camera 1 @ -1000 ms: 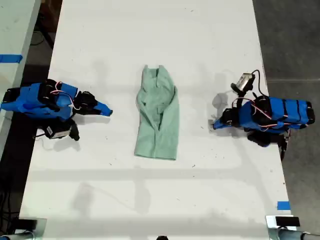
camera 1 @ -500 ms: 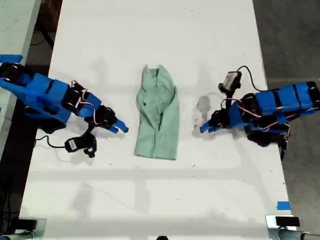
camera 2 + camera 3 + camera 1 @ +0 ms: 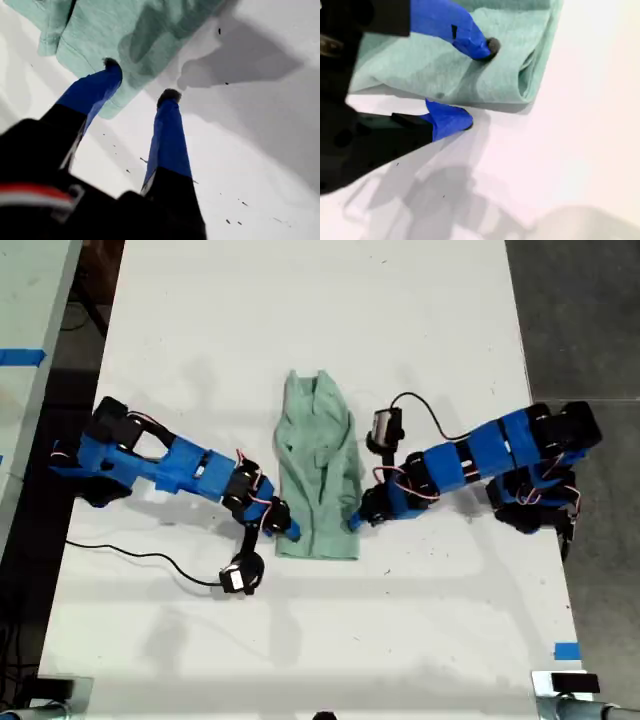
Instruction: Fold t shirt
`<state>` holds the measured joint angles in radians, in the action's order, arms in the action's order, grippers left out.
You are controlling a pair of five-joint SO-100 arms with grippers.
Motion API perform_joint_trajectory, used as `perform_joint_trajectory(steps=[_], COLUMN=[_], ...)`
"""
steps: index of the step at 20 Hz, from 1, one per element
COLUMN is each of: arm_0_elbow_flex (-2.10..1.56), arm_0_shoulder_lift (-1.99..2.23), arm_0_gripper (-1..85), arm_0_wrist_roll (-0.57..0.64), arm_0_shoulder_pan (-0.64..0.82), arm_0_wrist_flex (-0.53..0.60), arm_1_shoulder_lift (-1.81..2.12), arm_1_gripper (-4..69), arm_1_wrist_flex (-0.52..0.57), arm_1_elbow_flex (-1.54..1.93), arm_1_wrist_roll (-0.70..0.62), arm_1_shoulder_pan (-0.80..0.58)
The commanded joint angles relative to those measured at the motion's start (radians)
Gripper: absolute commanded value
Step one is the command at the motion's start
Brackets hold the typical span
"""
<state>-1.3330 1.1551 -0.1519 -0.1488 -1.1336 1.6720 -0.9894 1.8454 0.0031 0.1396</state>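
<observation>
On the exterior view's left, our second gripper (image 3: 286, 530) is spread open across the t shirt (image 3: 318, 460) edge, one fingertip (image 3: 491, 46) on cloth. The shirt lies mid-table (image 3: 300, 320), folded narrow. On the exterior view's right, our first gripper (image 3: 357, 519) gapes open at the shirt's lower corner.

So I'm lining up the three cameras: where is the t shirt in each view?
Exterior view: the t shirt lies mid-table, between both arms.
First wrist view: its corner under one fingertip.
Second wrist view: its folded edge between open jaws.
Shared landmark: the white table.
</observation>
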Motion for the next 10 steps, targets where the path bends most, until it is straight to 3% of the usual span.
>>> perform_joint_trajectory(steps=[1, 2, 3, 5, 7, 10], arm_0_elbow_flex=[0.126, 0.127, 0.127, 0.13, 0.13, 0.135], arm_0_shoulder_lift=[-0.048, -0.051, -0.054, -0.055, -0.055, -0.049], arm_0_gripper=[17.0, 11.3, -0.1, -0.2, -0.2, -0.2], arm_0_wrist_roll=[-0.006, -0.003, -0.005, 0.003, 0.003, 0.003], arm_0_shoulder_pan=[-0.017, -0.017, -0.017, -0.018, -0.018, -0.031], arm_0_wrist_flex=[-0.028, -0.028, -0.031, -0.032, -0.034, -0.038], arm_1_shoulder_lift=[-0.041, -0.077, -0.118, -0.215, -0.316, -0.471], arm_1_gripper=[18.3, 18.5, 18.8, 19.1, -0.2, -0.2], arm_1_wrist_flex=[0.02, 0.012, 0.002, -0.04, -0.083, -0.198], arm_1_elbow_flex=[-0.106, -0.14, -0.179, -0.275, -0.371, -0.518], arm_1_wrist_roll=[-0.025, -0.029, -0.032, -0.037, -0.044, -0.009], arm_1_shoulder_pan=[0.02, 0.021, 0.023, 0.025, 0.028, 0.067])
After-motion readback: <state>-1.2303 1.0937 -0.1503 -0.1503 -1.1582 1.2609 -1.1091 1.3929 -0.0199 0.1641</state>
